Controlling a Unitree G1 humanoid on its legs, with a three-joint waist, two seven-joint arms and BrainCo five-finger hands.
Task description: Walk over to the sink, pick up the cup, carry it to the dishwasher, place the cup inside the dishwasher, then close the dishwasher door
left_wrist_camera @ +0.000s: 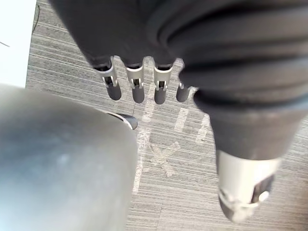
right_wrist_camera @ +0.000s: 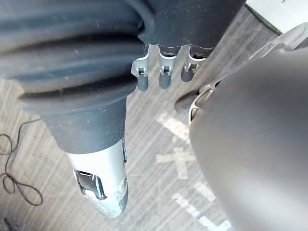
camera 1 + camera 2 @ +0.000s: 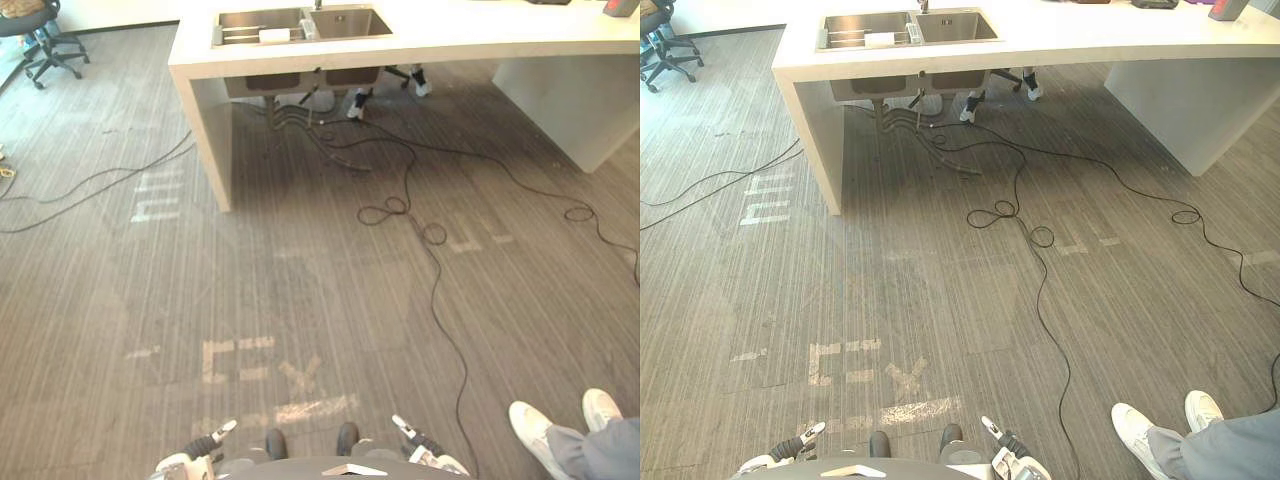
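Sink (image 3: 345, 22) sits near the left end of the white counter (image 3: 480, 40), well apart from the robot across open floor (image 3: 300, 290). A small clear thing on the divider between the two basins is probably the cup (image 3: 308, 25), though it is too small to be sure. A white block (image 3: 274, 36) lies in the left basin.

Both hands hang low at the robot's sides. The left hand (image 1: 137, 84) and the right hand (image 2: 163, 74) each have straight fingers set apart from the thumb and hold nothing. The walk to the sink looks like the step in hand, with everything else undone.

The chief risk on the way is the cables (image 3: 298, 120), which tangle under the sink and trail over the floor before the counter. A foot could catch one and upset the gait. A person's shoes (image 3: 545, 428) stand near on the right, so a sideways drift could bring a collision. Arriving off-centre would leave the cup out of reach over the counter's front edge.
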